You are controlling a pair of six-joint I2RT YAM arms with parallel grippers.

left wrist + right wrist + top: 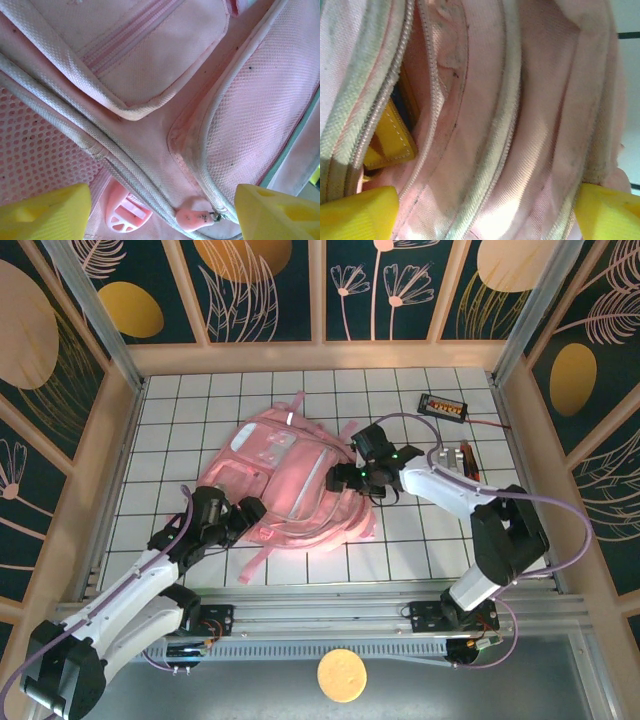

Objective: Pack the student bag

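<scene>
The student bag (280,480), a large soft pink backpack, lies flat in the middle of the tiled table. My left gripper (245,512) is at its near left edge. In the left wrist view it (160,220) stands open, its yellow fingertips (45,215) wide apart over pink mesh, with a pink zip pull (197,217) and a pink plastic buckle (125,212) between them. My right gripper (345,478) is at the bag's right side, open (485,215) over folds of pink fabric and zip lines. A zip gap (415,90) shows a yellow stitched item (390,140) inside the bag.
A small black device with orange parts (443,405) lies at the back right of the table. A small greyish-brown item (462,458) sits beside my right arm. Wooden rails (120,440) wall in the table on the left, back and right.
</scene>
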